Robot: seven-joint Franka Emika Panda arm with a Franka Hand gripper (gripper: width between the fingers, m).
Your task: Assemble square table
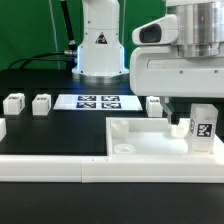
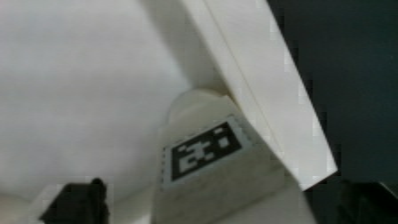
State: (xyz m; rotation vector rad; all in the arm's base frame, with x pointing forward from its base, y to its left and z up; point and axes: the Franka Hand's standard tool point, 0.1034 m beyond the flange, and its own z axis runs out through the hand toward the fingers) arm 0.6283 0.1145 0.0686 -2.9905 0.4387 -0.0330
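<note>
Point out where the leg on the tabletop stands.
On the exterior view's right: the leg stands upright on the square tabletop at its right end, beneath the arm.

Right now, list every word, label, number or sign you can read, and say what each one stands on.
No words, brands or numbers can be read in either view.
Robot base: a dark triangular sign, too small to read.
Marker board: black-and-white square tags, patterns only, no text.
Legs: black-and-white square tags, patterns only, no text.
</note>
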